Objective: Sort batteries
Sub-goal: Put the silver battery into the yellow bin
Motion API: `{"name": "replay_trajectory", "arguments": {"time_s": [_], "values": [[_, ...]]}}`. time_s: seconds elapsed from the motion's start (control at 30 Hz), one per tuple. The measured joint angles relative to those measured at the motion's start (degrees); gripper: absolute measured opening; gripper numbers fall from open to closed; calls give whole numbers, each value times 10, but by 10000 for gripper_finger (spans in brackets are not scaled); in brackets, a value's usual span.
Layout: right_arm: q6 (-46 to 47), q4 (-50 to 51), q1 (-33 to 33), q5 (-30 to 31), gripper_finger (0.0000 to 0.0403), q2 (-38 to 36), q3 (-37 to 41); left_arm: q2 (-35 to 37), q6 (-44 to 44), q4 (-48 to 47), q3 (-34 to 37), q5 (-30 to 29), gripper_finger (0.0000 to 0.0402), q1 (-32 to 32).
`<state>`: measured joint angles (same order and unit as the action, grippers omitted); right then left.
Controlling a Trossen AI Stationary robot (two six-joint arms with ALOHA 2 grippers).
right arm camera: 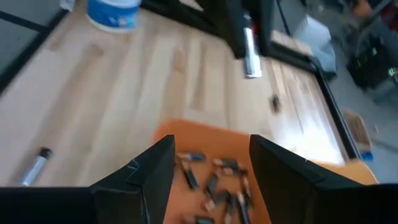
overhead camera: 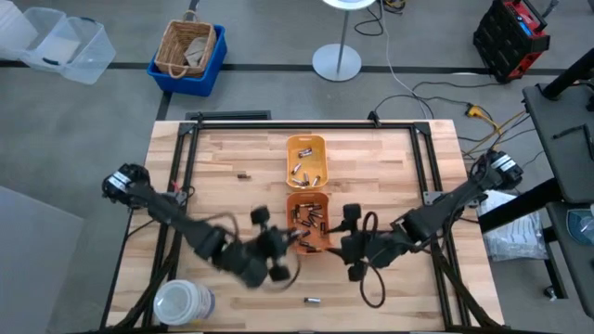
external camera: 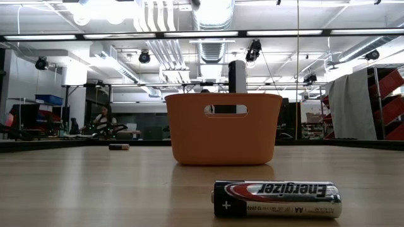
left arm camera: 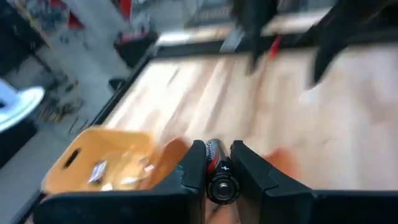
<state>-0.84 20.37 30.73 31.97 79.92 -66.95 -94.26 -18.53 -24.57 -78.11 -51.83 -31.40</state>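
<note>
Nearest the low camera, you have a small black-and-silver cylindrical battery (external camera: 276, 199) lying on its side on the wooden table (overhead camera: 232, 199), long axis crosswise to that view, plus end to the view's left. Expect it to be rigid, dense for its size, smooth and ready to roll, so pinch it across the barrel at mid-length. Your left gripper (left arm camera: 217, 169) has done just that: its jaws are closed on a dark-banded battery (left arm camera: 221, 177), axis running along the fingers, end cap facing the wrist camera. Beyond sits the orange rectangular plastic tray (overhead camera: 307, 223) holding a jumble of batteries pointing every way; your right gripper (right arm camera: 211, 163) hovers over it, jaws open. Farther off, the yellow-orange tray (overhead camera: 305, 160) holds a few more.
</note>
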Motion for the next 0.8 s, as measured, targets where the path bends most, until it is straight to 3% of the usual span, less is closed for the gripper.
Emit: {"name": "replay_trajectory", "arguments": {"time_s": [0.2,0.4,0.7,0.8], "values": [[54,75,-44,-1,201,-51,26,57,73,-101,0,160,29,138],[92,77,-100,-7,201,-106,83,69,214,-106,0,342,29,273],[130,77,-140,-14,201,-143,140,6,314,-80,0,454,29,417],[128,73,-153,-15,201,-142,144,-27,361,-51,0,518,29,455]]}}
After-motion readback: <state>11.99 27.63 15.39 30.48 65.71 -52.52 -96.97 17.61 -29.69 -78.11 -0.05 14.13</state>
